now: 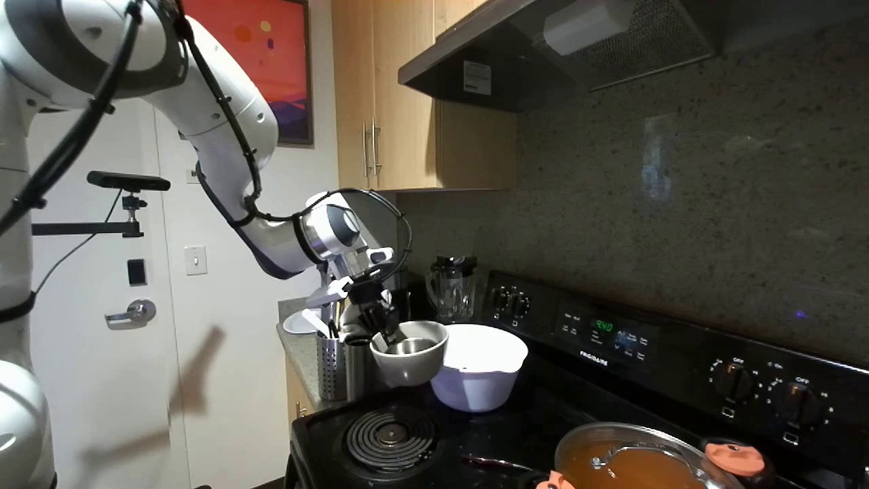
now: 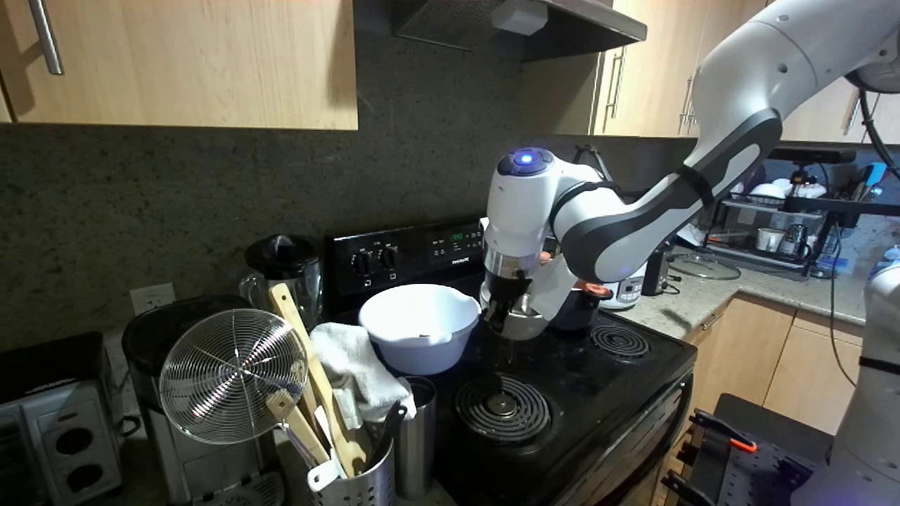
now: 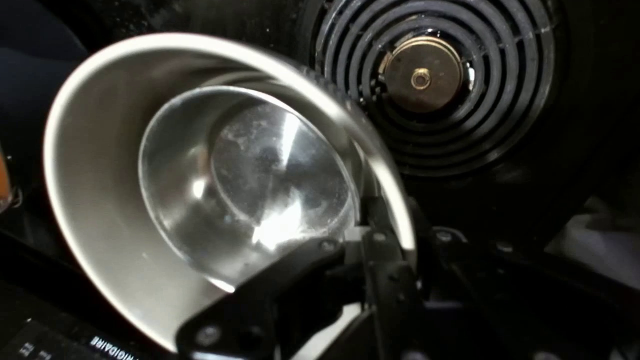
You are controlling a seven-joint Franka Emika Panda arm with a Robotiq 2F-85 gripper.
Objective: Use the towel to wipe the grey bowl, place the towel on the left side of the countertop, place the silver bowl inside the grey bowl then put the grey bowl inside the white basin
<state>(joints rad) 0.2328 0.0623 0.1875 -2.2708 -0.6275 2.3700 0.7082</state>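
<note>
1. A nearly closed gripper (image 3: 397,220) pinches the rim of the grey bowl (image 3: 95,165), one finger inside the wall and one outside, holding it slightly tilted above the stove (image 2: 583,400).
2. The silver bowl (image 3: 245,190) sits nested within, so the final step, delivery to the white basin (image 2: 415,358), appears to be in hand.
3. The white basin stands on the stove, just left of the held pair in an exterior view; the bowls are beside it, not yet over it.
4. The next move likely calls for raising the pair clear of the basin's rim, shifting it left in that view, lowering it level and releasing.
5. The arm (image 2: 640,228) reaches in from the right there, forearm sloping down, wrist bent so the gripper points steeply downward.
6. Left of the basin and nearer, the towel (image 2: 358,362) lies draped beside wooden utensils (image 2: 320,372); its support is partly hidden.
</note>
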